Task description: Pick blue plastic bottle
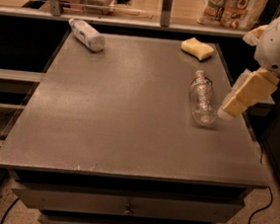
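The blue plastic bottle (87,35) lies on its side at the far left corner of the grey table (120,112), pale with a speckled label. My gripper (240,96) hangs at the table's right edge, close to the clear crinkled bottle (202,97) and far from the blue bottle. Nothing is seen held in it.
A yellow sponge (197,48) lies at the far right of the table. The clear crinkled bottle with a red-white neck label lies on its side right of centre. A shelf with bags and a container runs behind the table. Cables lie on the floor at left.
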You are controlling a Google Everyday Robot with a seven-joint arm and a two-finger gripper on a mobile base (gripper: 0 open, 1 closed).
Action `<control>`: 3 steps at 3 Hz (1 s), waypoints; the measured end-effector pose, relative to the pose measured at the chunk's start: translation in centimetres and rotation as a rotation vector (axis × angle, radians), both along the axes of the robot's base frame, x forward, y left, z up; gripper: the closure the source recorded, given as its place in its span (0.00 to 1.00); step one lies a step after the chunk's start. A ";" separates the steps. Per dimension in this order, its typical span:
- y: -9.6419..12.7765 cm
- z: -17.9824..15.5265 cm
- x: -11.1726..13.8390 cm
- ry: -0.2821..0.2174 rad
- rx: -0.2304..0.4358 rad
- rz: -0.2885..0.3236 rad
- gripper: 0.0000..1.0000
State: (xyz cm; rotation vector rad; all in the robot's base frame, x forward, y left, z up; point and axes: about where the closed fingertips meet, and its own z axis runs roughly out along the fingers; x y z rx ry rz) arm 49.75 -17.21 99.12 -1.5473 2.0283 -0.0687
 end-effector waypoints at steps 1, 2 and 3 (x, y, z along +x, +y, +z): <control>0.0 0.0 0.0 0.000 0.000 0.000 0.00; 1.8 -0.1 0.5 0.015 0.086 0.030 0.00; 5.9 0.2 2.3 0.028 0.222 0.103 0.00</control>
